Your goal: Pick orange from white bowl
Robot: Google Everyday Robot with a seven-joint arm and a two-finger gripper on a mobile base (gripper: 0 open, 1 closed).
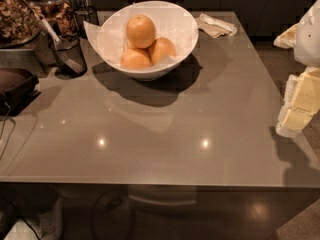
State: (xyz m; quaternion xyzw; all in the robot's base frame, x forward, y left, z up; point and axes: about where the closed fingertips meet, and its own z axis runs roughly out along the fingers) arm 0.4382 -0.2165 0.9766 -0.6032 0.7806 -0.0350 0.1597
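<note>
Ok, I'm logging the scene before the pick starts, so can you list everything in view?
oranges: three, orange-yellow, piled in the white bowl, one on top of two
white bowl: one, glossy white, far middle of the table
table: one, glossy grey-brown, fills most of the view
see-through cup: one, dark, left of the bowl, with a pale utensil leaning in it
jars: at least two, clear with brown contents, far left corner
napkin: one, pale and crumpled, right of the bowl near the far edge
dark object: one, black-brown, left edge, kind unclear
arm: one, white, upper right edge
gripper: one, cream, right edge beside the table, well away from the bowl
</note>
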